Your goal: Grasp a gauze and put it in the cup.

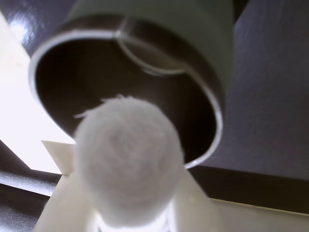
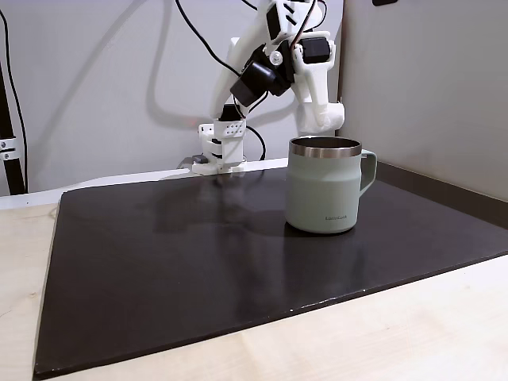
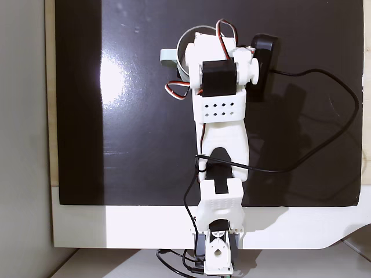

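One cup (image 2: pixel 321 194) stands on one black mat (image 2: pixel 198 270), which lies on the one desk (image 2: pixel 397 333). One gauze (image 1: pixel 128 159) roll is here, a single fuzzy white ball in the wrist view. One robot arm (image 3: pixel 220 121) reaches over the mat, with one tool (image 1: pixel 130 212) at its end. Two white fingers (image 1: pixel 60 203) flank the roll.

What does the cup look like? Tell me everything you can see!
The cup is a big pale green mug with a shiny steel rim, a side handle and a tiny dark logo. It stands upright on the black mat. Inside looks dark and empty. The gripper holds the fluffy white gauze just at its mouth.
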